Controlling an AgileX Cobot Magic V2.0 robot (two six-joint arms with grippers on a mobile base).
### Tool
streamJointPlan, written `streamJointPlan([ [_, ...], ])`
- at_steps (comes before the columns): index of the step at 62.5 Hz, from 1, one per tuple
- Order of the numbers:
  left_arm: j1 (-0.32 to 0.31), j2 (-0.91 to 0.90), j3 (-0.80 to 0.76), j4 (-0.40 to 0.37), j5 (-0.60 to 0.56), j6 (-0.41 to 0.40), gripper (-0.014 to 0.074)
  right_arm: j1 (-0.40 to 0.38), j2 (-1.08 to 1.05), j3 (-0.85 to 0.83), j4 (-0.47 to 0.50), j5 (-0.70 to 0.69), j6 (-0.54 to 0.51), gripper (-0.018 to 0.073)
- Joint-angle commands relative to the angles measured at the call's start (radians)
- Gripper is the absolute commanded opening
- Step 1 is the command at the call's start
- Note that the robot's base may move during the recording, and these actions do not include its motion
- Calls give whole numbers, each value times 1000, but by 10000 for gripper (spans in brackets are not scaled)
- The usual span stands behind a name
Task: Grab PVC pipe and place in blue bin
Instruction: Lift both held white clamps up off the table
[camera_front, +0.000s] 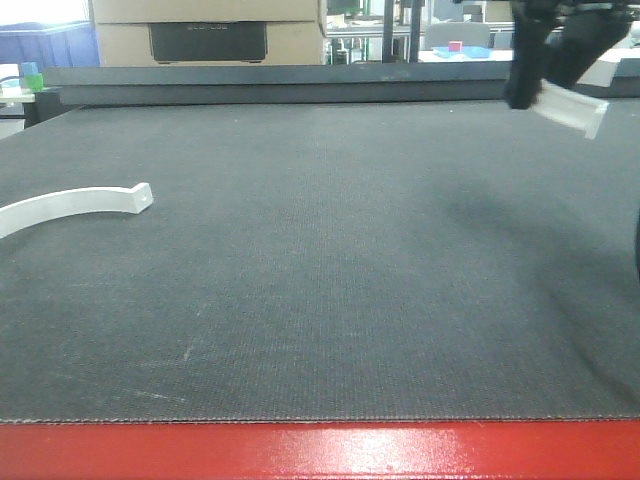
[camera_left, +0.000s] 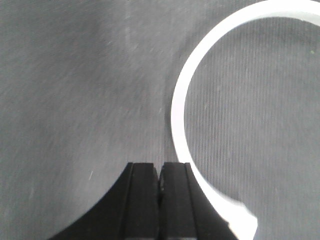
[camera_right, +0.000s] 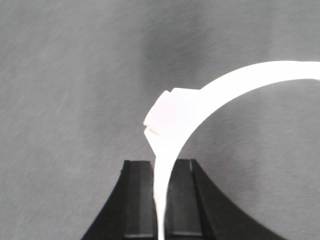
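Observation:
In the front view, one white curved PVC pipe piece (camera_front: 75, 203) lies flat on the dark mat at the far left. My right gripper (camera_front: 525, 95) hangs at the upper right, above the mat, shut on a second white PVC pipe piece (camera_front: 570, 108). In the right wrist view, that curved piece (camera_right: 190, 107) runs down between the shut fingers of the right gripper (camera_right: 160, 165). My left gripper (camera_left: 160, 167) is shut with nothing in it. It hovers over the mat, just left of a curved PVC piece (camera_left: 180, 110). A blue bin (camera_front: 45, 45) stands beyond the table's back left corner.
The dark mat (camera_front: 330, 280) covers the table, with a red front edge (camera_front: 320, 450). A cardboard box (camera_front: 205, 30) stands behind the back edge. Small coloured items (camera_front: 455, 48) sit on a far bench.

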Motion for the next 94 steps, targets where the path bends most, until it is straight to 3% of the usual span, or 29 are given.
streamJointPlan([
  [1,-12,36,-43,-15,2,12,-100,16,-11,-5,-3,6,-11,-169],
  [6,-22,57,-62,-13,-11,12,-36,23,-11,-5,-3,6,-11,-169],
  [14,-41,78,-67,-13,-57,16,162,25,-11,-5,-3,-2,-11,-169],
  [19,-52,90,-67,-9,-77,24,240,25,-11,-5,-3,-2,-11,-169],
  [37,-53,159,-67,6,-86,26,262,25,-11,-5,-3,-8,-11,-169],
  [79,-53,208,-65,0,-58,26,156,25,-11,-5,-3,-27,-11,-169],
  [85,-53,208,-65,0,-54,26,58,25,-11,-5,-3,-27,-11,-169],
  [92,-53,208,-65,0,-40,26,-115,25,-11,-5,-3,-27,-11,-169],
  [94,-53,208,-65,0,-38,26,-111,25,-11,-5,-3,-27,-11,-169],
])
